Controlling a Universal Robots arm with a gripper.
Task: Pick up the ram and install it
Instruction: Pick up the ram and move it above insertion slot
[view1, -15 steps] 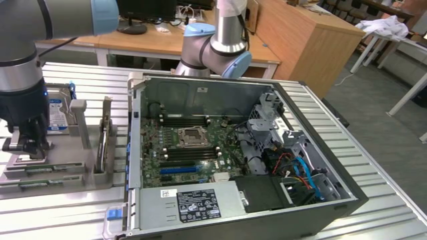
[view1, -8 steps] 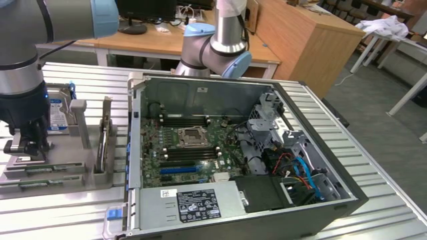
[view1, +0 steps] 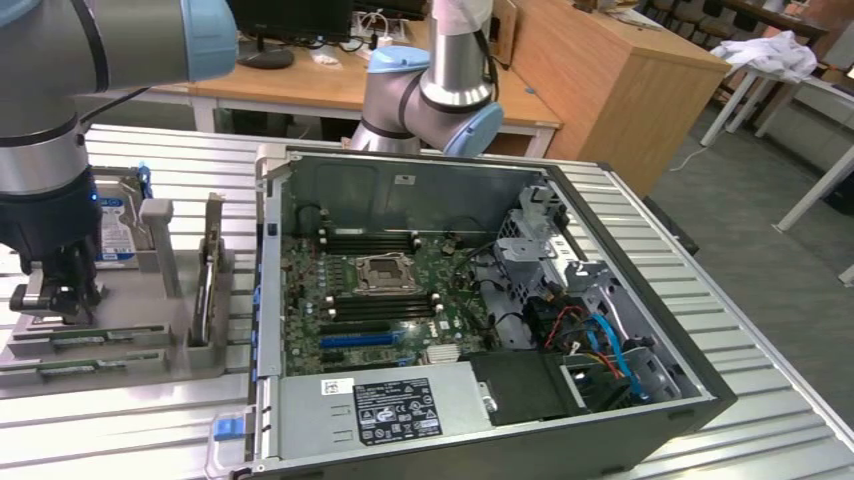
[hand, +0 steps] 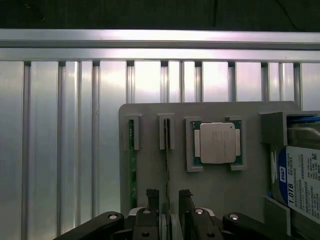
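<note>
Gripper (hand: 168, 199) part open, nothing pinched. One finger (hand: 151, 196) sits on each side of the ram (hand: 166, 150), gap showing on both sides, no contact I can see. Finger bases cut off by the frame edge. The ram stands on edge in a slot of the grey holder (hand: 150, 112). It shows edge-on as a thin dark line, so chips and label can't be made out, and its near end is hidden between the fingers. Just beside the gripper, one slot over, a second stick (hand: 132, 170), green, also on edge, near end hidden behind the gripper's linkage. Past the fingertips and off to the other side, a CPU (hand: 217, 143) lies flat in its own pocket. Further that way a hard drive (hand: 300, 182) with a blue label, cut off by the frame. Beyond the holder, the ribbed metal table (hand: 60, 125)

Exterior view: gripper (view1: 54, 305) hangs low over the holder (view1: 147, 345) at the exterior view's left, with the arm (view1: 54, 100) blocking much of it. The sticks there are too small to tell apart. Well away from the gripper is the open computer case (view1: 694, 390) with the motherboard (view1: 387, 290) inside, its slots partly in shadow
</note>
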